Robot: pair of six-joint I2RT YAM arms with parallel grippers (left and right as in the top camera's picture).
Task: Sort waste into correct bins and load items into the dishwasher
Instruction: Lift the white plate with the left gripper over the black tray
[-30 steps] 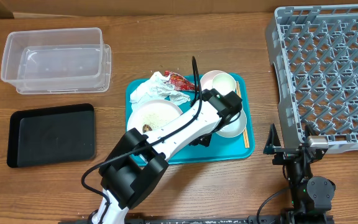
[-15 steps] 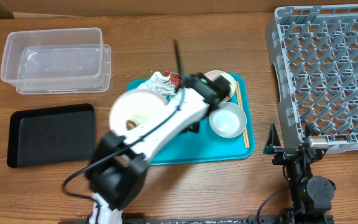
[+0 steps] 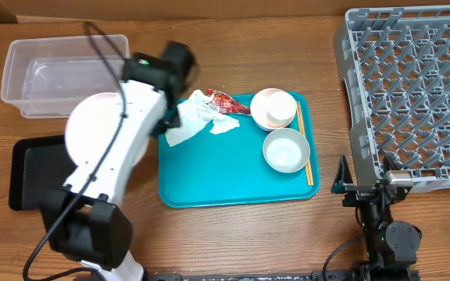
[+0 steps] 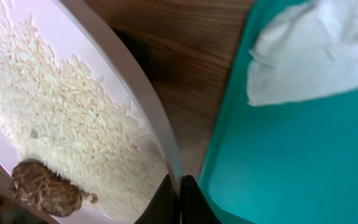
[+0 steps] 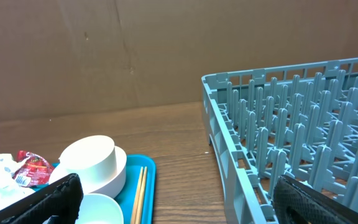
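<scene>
- The right gripper (image 5: 176,196) is parked at the near table edge, its fingers spread wide with nothing between them.
- The left gripper (image 4: 178,202) is clamped shut on the rim of the round white plate (image 3: 92,125).
- Loose rice grains (image 4: 61,106) and a brown food scrap (image 4: 45,186) are carried on the tilted plate.
- Moments ago the plate lay on the teal tray (image 3: 233,183). It has since been lifted off and swung left, over the far right corner of the black tray (image 3: 30,176) and the near edge of the clear tub (image 3: 61,70).
- Tipping the food waste into a bin is judged to be the step in hand.
- The crumpled napkin (image 3: 190,117), red wrapper (image 3: 229,101), white bowls (image 3: 286,150) and chopsticks (image 3: 305,148) are left on the teal tray.
- Nothing is yet seen in the dish rack (image 3: 412,86) at the far right.
</scene>
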